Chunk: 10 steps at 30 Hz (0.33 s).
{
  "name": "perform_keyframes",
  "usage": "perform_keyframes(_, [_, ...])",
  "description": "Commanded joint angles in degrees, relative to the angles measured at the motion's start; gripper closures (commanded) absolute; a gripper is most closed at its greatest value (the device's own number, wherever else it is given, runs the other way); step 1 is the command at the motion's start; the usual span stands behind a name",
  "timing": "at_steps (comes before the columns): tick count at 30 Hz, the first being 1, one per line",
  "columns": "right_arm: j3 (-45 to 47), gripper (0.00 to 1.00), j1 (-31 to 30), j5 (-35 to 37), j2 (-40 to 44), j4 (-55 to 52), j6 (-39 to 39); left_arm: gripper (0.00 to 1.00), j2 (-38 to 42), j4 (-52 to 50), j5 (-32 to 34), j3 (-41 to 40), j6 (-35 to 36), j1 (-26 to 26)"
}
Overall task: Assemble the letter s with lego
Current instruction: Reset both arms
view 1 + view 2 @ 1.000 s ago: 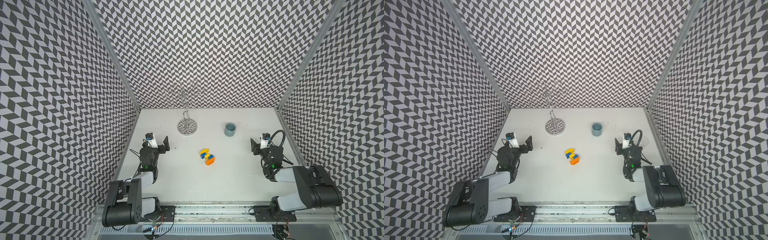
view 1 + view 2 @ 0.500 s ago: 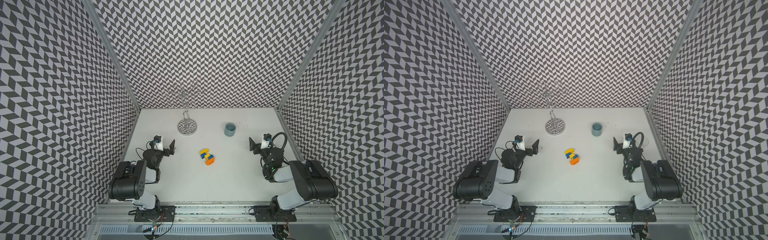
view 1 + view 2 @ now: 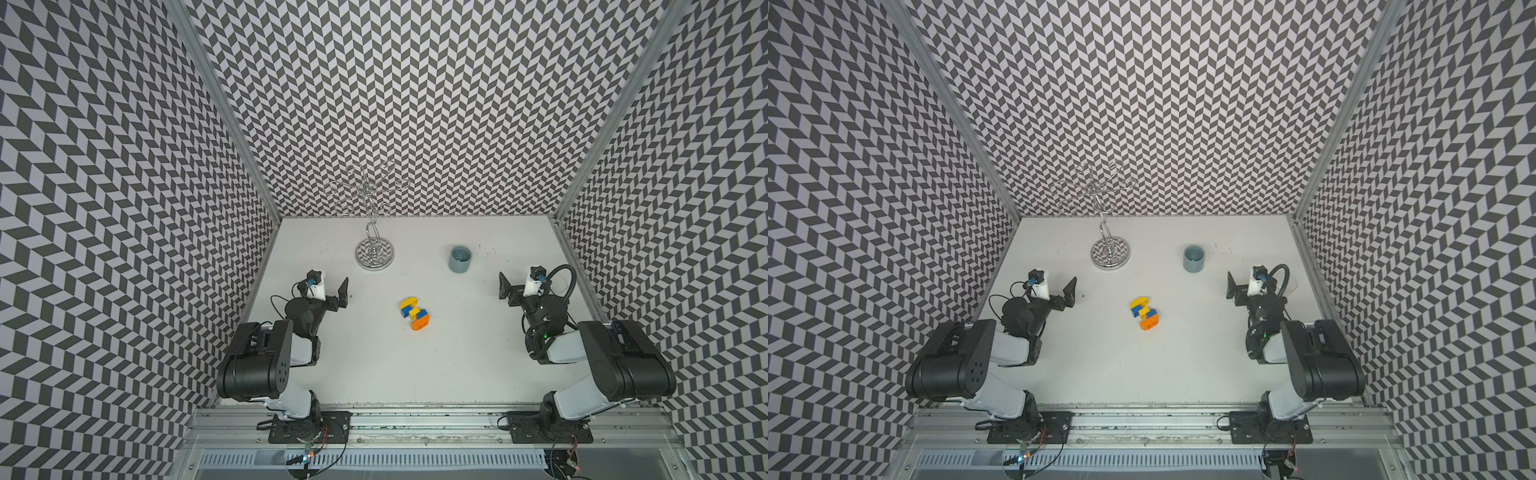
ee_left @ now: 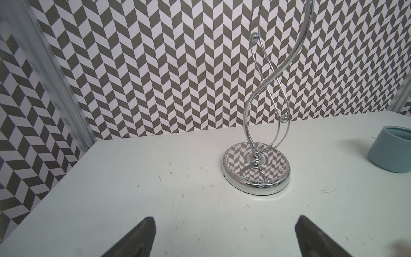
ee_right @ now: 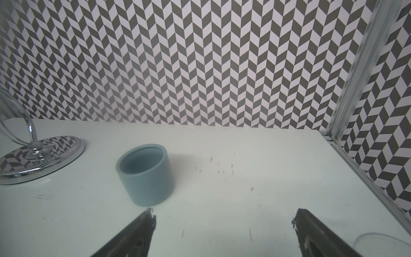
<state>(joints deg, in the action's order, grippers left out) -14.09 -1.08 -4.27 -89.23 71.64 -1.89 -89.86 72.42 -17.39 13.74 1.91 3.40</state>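
Note:
The letter s [image 3: 414, 313] [image 3: 1144, 313] lies mid-table in both top views. It is a small zigzag of joined lego, yellow at the far end, blue and yellow between, orange at the near end. Nothing touches it. My left gripper [image 3: 330, 291] [image 3: 1057, 291] sits low to its left, well apart, and is open. My right gripper [image 3: 519, 286] [image 3: 1248, 286] sits low to its right, also well apart and open. In each wrist view the gripper [image 4: 225, 220] [image 5: 224, 214] has only bare table between its fingers. The lego is out of view in both wrist views.
A chrome wire stand [image 3: 374, 252] [image 4: 255, 171] stands at the back left of centre. A grey-blue cup [image 3: 460, 259] [image 5: 145, 175] stands at the back right, just ahead of my right gripper's left finger. Patterned walls enclose the white table [image 3: 374, 374] on three sides.
The right gripper's jaws have spread wide. Both arms have shifted slightly, and the left gripper has swung a little toward the middle. The lego has not moved.

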Motion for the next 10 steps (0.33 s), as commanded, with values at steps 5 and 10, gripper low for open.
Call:
perform_keyframes(5, [-1.0, 0.01, 0.2, 0.6, -0.9, 2.5, 0.3, 0.0, 0.5, 1.3, 0.4, 0.3, 0.7, -0.3])
perform_keyframes(10, [-0.1, 0.0, 0.2, 0.7, -0.2, 3.3, 0.3, 0.0, 0.5, 1.3, 0.4, 0.3, 0.7, -0.3])
